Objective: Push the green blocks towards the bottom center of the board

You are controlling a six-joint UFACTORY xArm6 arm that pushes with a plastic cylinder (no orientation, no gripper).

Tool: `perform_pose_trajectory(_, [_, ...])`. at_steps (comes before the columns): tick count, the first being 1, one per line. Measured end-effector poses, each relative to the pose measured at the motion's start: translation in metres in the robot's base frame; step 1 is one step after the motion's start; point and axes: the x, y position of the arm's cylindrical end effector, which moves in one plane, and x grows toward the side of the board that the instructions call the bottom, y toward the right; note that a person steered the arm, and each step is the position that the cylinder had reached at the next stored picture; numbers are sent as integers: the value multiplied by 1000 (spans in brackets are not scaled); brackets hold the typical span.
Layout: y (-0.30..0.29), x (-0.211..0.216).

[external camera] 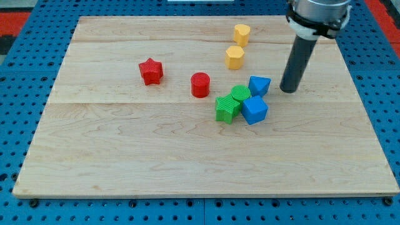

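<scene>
Two green blocks, a star [227,109] and a cylinder [241,94], sit mid-counter [125,162]; my tip [288,90] stands right of them. No claw shows.

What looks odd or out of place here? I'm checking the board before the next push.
Nothing is damaged or off the board. The two green blocks sit packed tight against two blue blocks, so pushing them may drag blue along. My tip stands to the view's right of that cluster.

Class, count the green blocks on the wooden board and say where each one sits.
2. The green star block sits right of the board's centre; the green round block touches it at its upper right, beside the blue blocks. None appears hidden.
</scene>
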Motion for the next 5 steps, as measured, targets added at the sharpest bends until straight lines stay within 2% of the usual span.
perform_pose_trajectory(1, [-46, 4])
perform_pose_trajectory(4, [-201, 63])
perform_pose_trajectory(5, [-213, 86])
